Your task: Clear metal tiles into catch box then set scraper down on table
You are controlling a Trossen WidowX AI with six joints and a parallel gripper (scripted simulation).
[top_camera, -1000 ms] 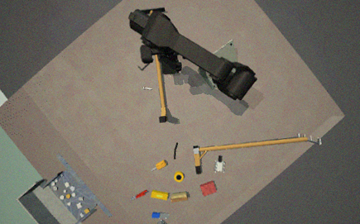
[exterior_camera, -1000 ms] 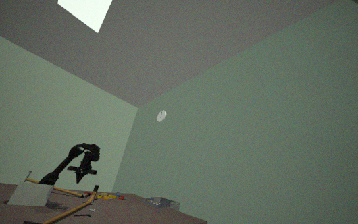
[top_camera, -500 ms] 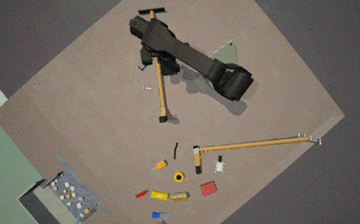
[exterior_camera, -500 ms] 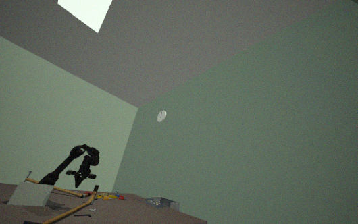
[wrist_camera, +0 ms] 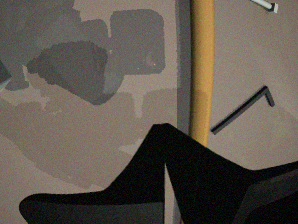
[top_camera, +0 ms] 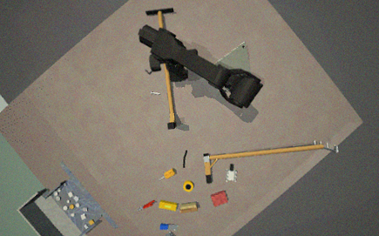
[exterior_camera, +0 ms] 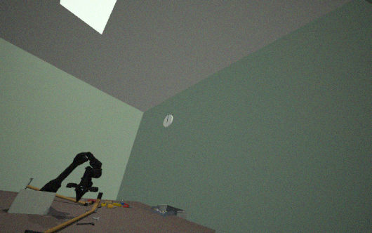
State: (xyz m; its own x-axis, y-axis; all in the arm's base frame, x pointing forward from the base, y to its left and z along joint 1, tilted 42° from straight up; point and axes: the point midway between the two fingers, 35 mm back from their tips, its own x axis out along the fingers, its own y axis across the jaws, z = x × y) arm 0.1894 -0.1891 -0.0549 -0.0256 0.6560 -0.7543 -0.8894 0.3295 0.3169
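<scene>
The long scraper (top_camera: 170, 98) (exterior_camera: 74, 220) (wrist_camera: 202, 60) lies on the table, with a wide black blade at one end and a black-tipped bend at the other. My gripper (exterior_camera: 78, 200) (wrist_camera: 160, 131) is shut and empty, fingers pointing down above the table beside the scraper's handle; in the wrist view it hides part of the handle. The steel plate (top_camera: 93, 208) (exterior_camera: 158, 212) is at the table's far left edge in the top view. Several small tiles (top_camera: 70, 194), whitish and orange, are on it. The catch box (top_camera: 47, 231) adjoins its outer end; its inside is dark.
A second long-handled tool (top_camera: 269, 152) with prongs lies to the right. A hex key (wrist_camera: 240, 110) and a small bolt (top_camera: 155, 93) (wrist_camera: 265, 6) lie near the handle. A pale panel (top_camera: 238, 57) (exterior_camera: 31, 201) stands by the arm. Red (top_camera: 219, 198) and yellow (top_camera: 167, 205) blocks lie lower down.
</scene>
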